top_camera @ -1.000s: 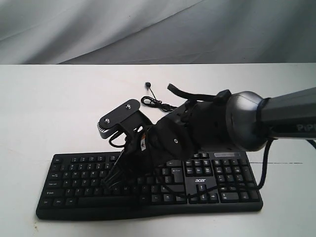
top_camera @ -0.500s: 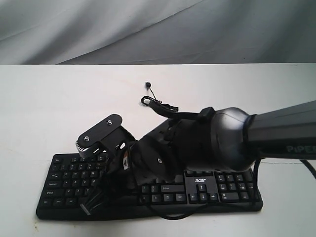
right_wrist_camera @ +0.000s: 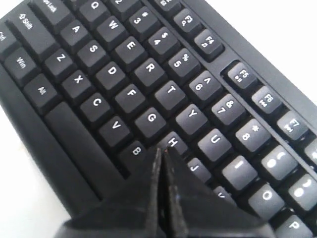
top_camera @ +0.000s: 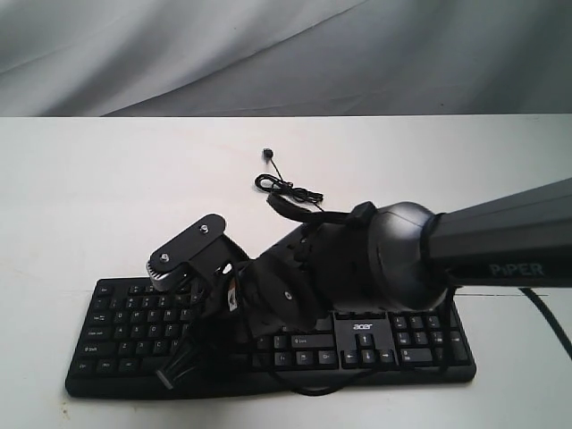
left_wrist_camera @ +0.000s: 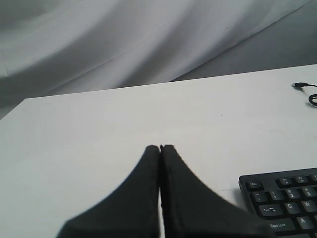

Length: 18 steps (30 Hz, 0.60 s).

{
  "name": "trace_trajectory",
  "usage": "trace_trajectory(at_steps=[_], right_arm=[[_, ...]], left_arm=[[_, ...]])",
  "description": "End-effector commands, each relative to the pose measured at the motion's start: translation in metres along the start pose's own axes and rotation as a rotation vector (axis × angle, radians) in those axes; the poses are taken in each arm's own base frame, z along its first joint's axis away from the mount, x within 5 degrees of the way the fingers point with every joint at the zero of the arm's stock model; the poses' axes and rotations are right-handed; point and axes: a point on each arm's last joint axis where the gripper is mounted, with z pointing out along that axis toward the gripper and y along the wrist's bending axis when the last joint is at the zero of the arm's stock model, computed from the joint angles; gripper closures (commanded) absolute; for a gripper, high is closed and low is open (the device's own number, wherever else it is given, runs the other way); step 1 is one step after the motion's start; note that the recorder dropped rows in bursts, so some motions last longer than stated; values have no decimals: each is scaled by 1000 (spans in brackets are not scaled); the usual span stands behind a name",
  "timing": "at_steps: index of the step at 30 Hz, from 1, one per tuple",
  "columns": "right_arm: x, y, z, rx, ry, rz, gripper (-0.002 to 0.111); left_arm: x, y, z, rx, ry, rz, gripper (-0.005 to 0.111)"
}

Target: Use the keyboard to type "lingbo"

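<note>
The black keyboard (top_camera: 420, 341) with its white acer logo lies along the table's front edge. My right arm reaches across it from the right. My right gripper (top_camera: 172, 374) is shut with nothing in it and points down at the left half of the keys. In the right wrist view the shut right gripper (right_wrist_camera: 161, 149) has its tips between the B key (right_wrist_camera: 134, 150) and the H key (right_wrist_camera: 173, 141) of the keyboard (right_wrist_camera: 114, 74); contact cannot be told. My left gripper (left_wrist_camera: 160, 147) is shut and empty over bare table, left of the keyboard (left_wrist_camera: 282, 198) corner.
The thin black cable (top_camera: 286, 188) coils on the white table (top_camera: 107, 197) behind the keyboard, ending in a small plug (top_camera: 266, 154). A grey cloth backdrop (top_camera: 268, 54) hangs beyond the far edge of the table.
My right gripper has swung left and toward the keyboard's front edge, staying over the left half of the keys. Over the last half second it shifted only slightly.
</note>
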Motion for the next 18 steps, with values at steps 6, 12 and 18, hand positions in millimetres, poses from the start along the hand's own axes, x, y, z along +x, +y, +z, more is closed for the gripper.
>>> trace_trajectory(at_steps=[6, 12, 18], right_arm=[[-2, -3, -1, 6, -8, -2, 108], [1, -3, 1, 7, 7, -2, 108], [8, -4, 12, 9, 33, -1, 108]], left_arm=[[0, -1, 0, 8, -11, -5, 107], [0, -1, 0, 8, -11, -5, 107], [0, -1, 0, 8, -11, -5, 107]])
